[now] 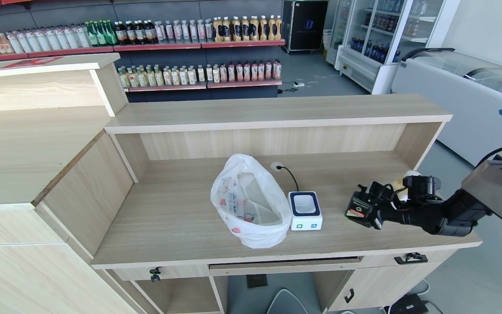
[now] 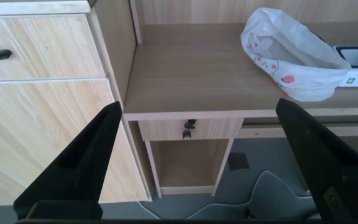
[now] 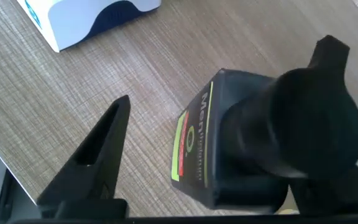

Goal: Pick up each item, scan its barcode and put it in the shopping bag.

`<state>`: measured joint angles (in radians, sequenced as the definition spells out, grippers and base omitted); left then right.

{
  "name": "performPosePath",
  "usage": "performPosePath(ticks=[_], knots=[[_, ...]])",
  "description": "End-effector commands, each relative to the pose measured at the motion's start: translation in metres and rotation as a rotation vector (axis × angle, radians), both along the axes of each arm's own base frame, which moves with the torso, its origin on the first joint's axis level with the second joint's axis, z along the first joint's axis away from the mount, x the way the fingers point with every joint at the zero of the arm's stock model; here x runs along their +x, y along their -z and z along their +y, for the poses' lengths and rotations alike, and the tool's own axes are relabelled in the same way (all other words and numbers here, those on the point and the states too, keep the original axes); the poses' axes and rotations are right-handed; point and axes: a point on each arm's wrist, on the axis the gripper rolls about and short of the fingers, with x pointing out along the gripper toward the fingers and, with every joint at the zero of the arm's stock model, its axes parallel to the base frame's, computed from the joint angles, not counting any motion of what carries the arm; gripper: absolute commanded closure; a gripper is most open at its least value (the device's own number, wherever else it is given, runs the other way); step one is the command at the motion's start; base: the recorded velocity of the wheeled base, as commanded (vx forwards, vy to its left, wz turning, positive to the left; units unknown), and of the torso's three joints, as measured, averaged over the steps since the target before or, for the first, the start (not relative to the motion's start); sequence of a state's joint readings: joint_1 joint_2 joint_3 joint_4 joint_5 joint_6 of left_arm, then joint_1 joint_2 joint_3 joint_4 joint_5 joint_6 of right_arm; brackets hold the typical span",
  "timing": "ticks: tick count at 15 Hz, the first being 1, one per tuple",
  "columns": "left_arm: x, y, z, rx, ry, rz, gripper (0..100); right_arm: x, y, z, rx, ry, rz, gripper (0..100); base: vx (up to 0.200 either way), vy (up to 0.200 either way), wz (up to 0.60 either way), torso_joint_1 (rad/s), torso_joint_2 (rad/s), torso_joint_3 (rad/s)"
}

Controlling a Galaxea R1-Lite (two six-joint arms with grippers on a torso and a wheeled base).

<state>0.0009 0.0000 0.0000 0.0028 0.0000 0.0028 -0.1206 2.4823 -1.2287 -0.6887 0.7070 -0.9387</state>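
Your right gripper (image 3: 179,106) is open wide. The box (image 3: 229,143) sits between its jaws. One finger (image 3: 98,155) stands apart from the box, with bare wood between them. The other finger is hidden behind the box. You cannot tell if the box rests on the counter (image 1: 177,213) or hangs just over it.

The box is black and tilted. One side has a thin green stripe, a red stripe next to it and some pale writing. In the head view you can also see a small round green and red mark on it.

The box is near the front edge of the counter, at 3 o'clock from the scanner (image 1: 305,211) and apart from it. The scanner is a small white block with a dark blue frame on top. It is just beside the shopping bag (image 1: 251,218), at the bag's 3 o'clock. A black cable (image 1: 289,174) runs from it toward 11 o'clock. The bag is white plastic with red spots, and its mouth is open and faces up. A pale thing (image 1: 409,175) shows at 2 o'clock from the box, half hidden by the arm, and you cannot tell what it is.

Your left gripper (image 2: 199,106) is wide open too and holds nothing. It hangs in front of the counter, higher than the top.

Count them: one box, one bag, one scanner, one cable, one pale thing, two grippers.
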Motion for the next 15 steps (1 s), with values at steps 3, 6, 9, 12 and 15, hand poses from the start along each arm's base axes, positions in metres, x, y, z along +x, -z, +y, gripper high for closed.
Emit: performPosePath(ticks=[3, 6, 9, 12, 15], knots=[[0.0, 0.0, 0.0, 0.0, -0.001, 0.002, 0, -0.001, 0.005, 0.003, -0.001, -0.004, 0.013, 100, 0.0, 0.0, 0.0, 0.0, 0.0, 0.0], [0.0, 0.0, 0.0, 0.0, -0.001, 0.0, 0, -0.006, -0.005, -0.01, -0.001, 0.026, 0.003, 100, 0.0, 0.0, 0.0, 0.0, 0.0, 0.0], [0.0, 0.0, 0.0, 0.0, -0.001, 0.002, 0, -0.019, -0.035, -0.028, 0.001, 0.075, -0.037, 100, 0.0, 0.0, 0.0, 0.0, 0.0, 0.0], [0.0, 0.0, 0.0, 0.0, -0.001, 0.002, 0, -0.05, -0.106, -0.038, 0.054, 0.14, -0.114, 100, 0.0, 0.0, 0.0, 0.0, 0.0, 0.0], [0.0, 0.0, 0.0, 0.0, -0.001, 0.002, 0, -0.1, -0.19, -0.025, 0.23, 0.161, -0.172, 100, 0.0, 0.0, 0.0, 0.0, 0.0, 0.0]])
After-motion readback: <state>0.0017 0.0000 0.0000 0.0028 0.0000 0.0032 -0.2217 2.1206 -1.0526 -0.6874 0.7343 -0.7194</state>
